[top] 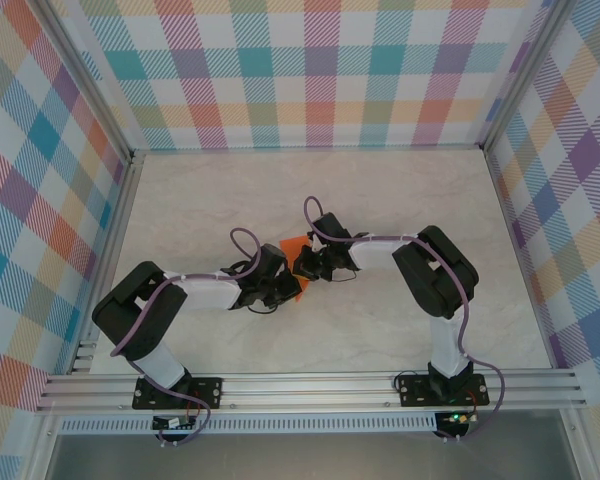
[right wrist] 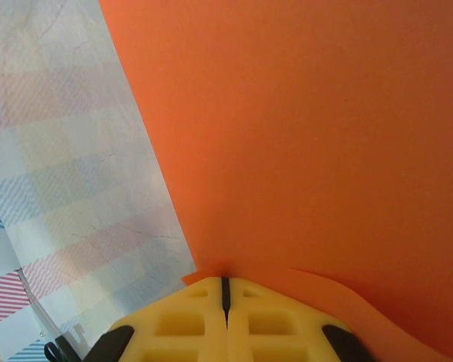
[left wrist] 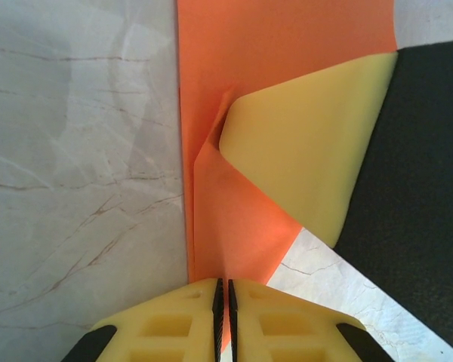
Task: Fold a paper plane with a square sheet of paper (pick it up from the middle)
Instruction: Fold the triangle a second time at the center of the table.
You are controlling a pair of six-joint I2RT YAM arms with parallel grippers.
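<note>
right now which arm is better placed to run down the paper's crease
Likely left: the left fingers are slightly open right on the orange sheet's crease line, while the right fingers pinch a plain edge.

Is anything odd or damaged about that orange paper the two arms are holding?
Slightly. The orange sheet has a small buckled wrinkle beside the right arm's yellow finger, so it isn't flat there. The right arm's jaws are shut on the sheet's edge; the left's are slightly open around it. Nothing looks torn or otherwise out of place.
</note>
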